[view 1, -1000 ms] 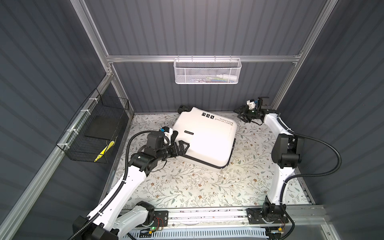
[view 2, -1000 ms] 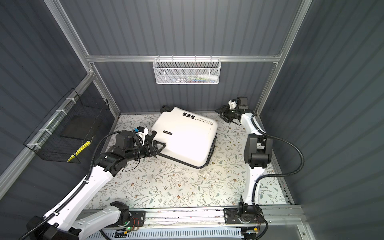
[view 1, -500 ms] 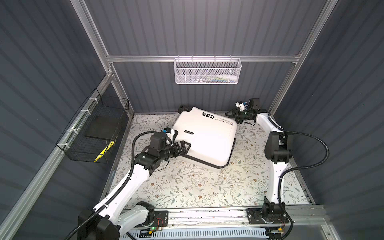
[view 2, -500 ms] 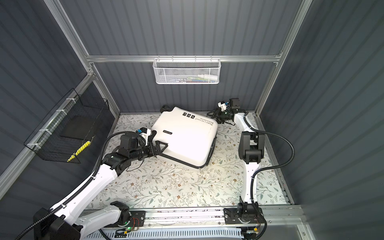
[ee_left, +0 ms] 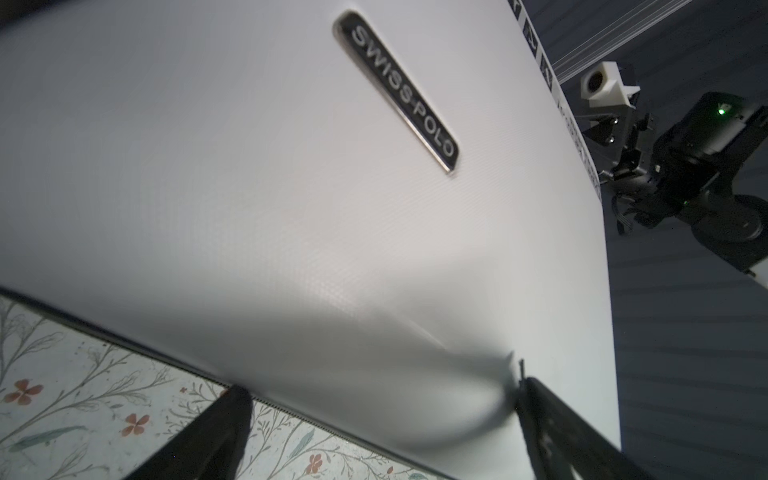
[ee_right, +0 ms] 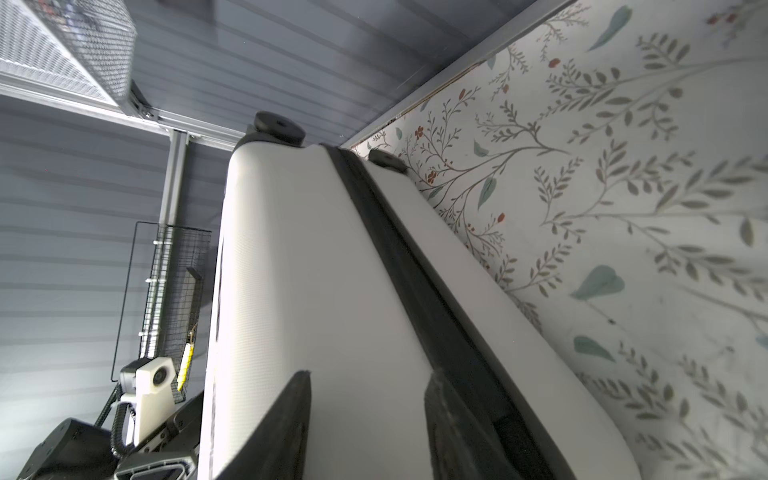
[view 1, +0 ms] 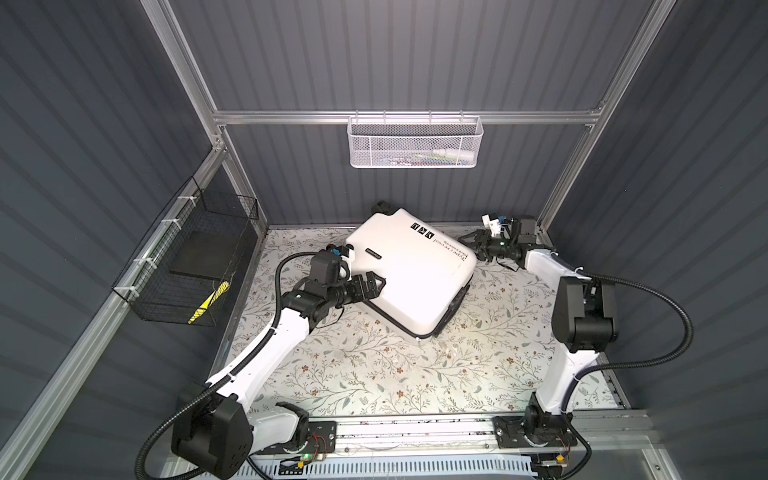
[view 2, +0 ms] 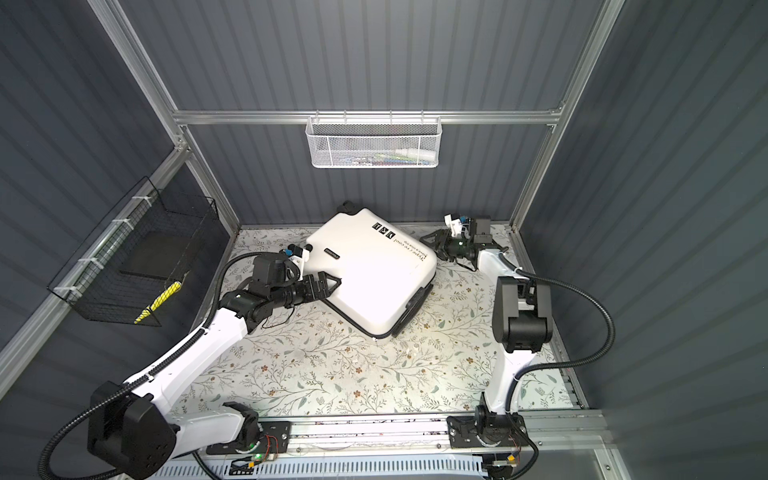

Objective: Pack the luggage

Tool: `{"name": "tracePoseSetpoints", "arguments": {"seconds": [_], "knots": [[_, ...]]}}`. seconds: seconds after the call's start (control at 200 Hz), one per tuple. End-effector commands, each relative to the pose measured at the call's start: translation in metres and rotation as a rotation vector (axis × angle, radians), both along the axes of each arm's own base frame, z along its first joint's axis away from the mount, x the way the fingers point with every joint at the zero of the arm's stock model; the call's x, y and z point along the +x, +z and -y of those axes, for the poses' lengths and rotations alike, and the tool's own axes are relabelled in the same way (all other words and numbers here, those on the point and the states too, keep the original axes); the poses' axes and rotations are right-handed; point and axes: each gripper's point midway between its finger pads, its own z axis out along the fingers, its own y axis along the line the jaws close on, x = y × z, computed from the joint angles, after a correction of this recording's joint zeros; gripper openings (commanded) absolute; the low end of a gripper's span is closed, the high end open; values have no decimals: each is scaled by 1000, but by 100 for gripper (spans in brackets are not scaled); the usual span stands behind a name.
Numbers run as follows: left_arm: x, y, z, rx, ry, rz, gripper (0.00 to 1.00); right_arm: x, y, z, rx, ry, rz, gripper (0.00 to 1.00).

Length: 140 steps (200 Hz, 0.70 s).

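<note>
Probably opening comes first: the left gripper (view 1: 375, 285) gapes empty at the lower-left edge of the shut luggage (view 1: 411, 274), the right gripper (view 1: 472, 247), half-spread and empty, is at its upper-right side beside the seam (ee_right: 415, 291), and the luggage likely gets turned further next.

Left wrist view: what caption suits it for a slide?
Open left end effector at the edge of a white hard-shell suitcase with a black Swiss Polo badge, on a floral tablecloth.

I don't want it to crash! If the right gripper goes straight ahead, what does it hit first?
The suitcase: the right gripper points at its white side by the black zipper band, seemingly almost touching.
</note>
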Motion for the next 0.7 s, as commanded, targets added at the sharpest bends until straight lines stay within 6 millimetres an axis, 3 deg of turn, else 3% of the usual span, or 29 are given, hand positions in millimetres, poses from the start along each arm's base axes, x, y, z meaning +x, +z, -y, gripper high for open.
{"name": "tracePoseSetpoints", "arguments": {"seconds": [0.0,0.42,0.56,0.695], "knots": [[17,32,25,-45,-109,127,100,-42,-28,-27,67,59,-103,46],[44,36,49,-36,-203,139,100,-142,-71,-34,2,1,-155,44],[50,37,53,-28,-219,143,100,-161,-75,-26,-31,-38,-160,46],[51,47,49,5,-217,175,100,-168,-64,-12,-94,-94,-141,55]]}}
